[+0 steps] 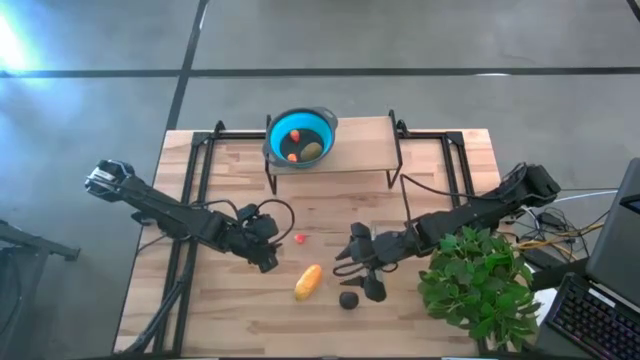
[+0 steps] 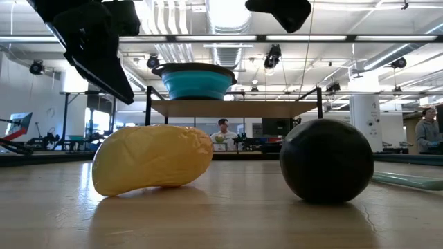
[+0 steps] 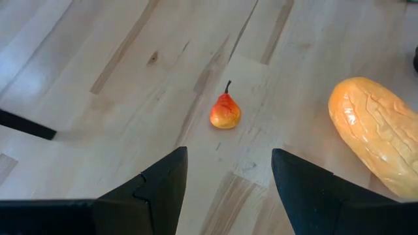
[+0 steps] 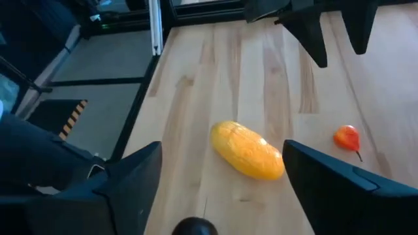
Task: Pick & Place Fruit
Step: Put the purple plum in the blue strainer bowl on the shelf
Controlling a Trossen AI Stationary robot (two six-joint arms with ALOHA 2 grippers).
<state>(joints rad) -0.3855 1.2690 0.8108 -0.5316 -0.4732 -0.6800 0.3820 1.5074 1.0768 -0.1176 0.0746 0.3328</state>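
The yellow-orange oblong fruit lies on its side on the wooden table, with the dark round fruit just to its right. A tiny red pear-shaped fruit lies a little farther back. A blue bowl on the raised shelf holds an olive-green piece and small orange-red pieces. My left gripper hangs open above the table, just left of the tiny red fruit. My right gripper hangs open above the dark round fruit, pointing toward the yellow fruit.
The shelf's black metal legs stand on the far half of the table. A bushy green plant fills the near right corner. A pale green stick lies at the right. Bare wood lies along the near edge.
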